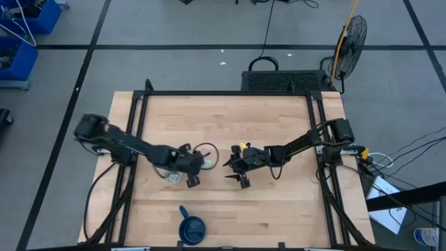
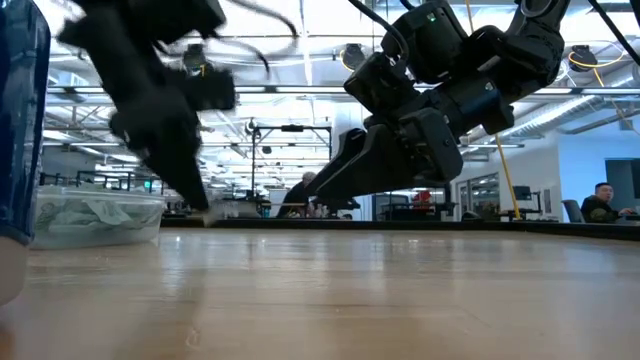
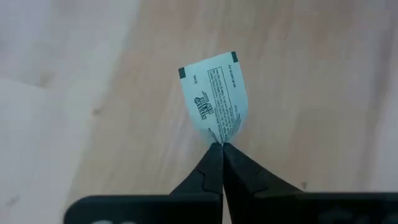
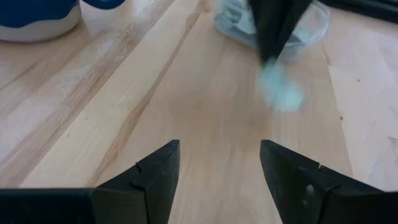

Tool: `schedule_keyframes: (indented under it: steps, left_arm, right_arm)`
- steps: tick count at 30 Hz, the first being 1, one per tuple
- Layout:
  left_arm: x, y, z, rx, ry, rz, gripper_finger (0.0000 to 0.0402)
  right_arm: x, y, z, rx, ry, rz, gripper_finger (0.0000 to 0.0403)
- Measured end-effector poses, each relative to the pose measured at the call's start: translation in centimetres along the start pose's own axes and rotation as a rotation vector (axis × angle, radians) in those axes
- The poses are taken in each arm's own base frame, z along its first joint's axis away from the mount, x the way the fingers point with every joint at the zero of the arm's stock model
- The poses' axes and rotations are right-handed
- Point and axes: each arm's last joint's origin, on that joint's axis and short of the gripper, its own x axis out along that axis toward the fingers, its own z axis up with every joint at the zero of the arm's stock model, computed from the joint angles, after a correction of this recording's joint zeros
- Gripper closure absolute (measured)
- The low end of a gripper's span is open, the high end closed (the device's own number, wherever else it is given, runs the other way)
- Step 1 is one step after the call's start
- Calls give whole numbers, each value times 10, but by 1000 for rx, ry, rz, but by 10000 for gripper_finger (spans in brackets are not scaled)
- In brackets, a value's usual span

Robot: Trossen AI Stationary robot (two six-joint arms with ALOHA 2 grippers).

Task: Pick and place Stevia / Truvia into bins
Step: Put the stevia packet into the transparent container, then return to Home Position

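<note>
left gripper (image 3: pixel 221 146) pinching one sachet (image 3: pixel 214 99) | tub (image 2: pixel 95 215) near desk centre part-filled; you've this drop left | right gripper (image 4: pixel 217 165) spread, empty

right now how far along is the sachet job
Done: the clear tub already holds several sachets. In hand: the left gripper is shut on one sachet, held above the wood just beside the tub. The right gripper waits open nearby, empty. Left: I can see no more loose sachets on the table.
</note>
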Motion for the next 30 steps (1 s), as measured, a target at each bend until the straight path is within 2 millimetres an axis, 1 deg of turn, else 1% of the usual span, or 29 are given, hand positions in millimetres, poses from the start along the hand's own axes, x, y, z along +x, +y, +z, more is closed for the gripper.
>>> schedule_keyframes:
  steps: [4, 8, 10, 12, 15, 18, 22, 25, 28, 30]
  left_arm:
    - [-38, 4, -9, -51, 4, 49, 397]
    - [-77, 4, -22, -86, -49, 62, 398]
    - [-90, 4, -32, -111, -26, 67, 398]
    - [-98, 5, -42, -166, 10, 85, 399]
    - [-102, 7, -56, -279, 95, 153, 396]
    - [-100, 5, -61, -343, 125, 199, 382]
    - [-95, 1, -60, -345, 122, 200, 358]
    - [-90, -2, -60, -342, 128, 205, 333]
    - [-87, -3, -60, -338, 143, 210, 304]
    - [-87, -4, -60, -341, 151, 199, 289]
  right_arm:
    - [0, 0, -1, 1, 13, 3, 188]
    - [0, 0, -2, 1, 16, 3, 188]
    - [0, 1, -2, 1, 22, 5, 188]
    - [0, 1, -3, 2, 34, 7, 188]
    - [0, 1, -5, 3, 48, 9, 188]
    - [-1, 1, -6, 3, 50, 9, 188]
    - [-1, 2, -6, 3, 49, 10, 188]
    - [-1, 2, -5, 3, 44, 9, 188]
    - [-5, 3, 1, -2, 24, 8, 188]
    - [-12, 5, 8, -12, 24, 17, 188]
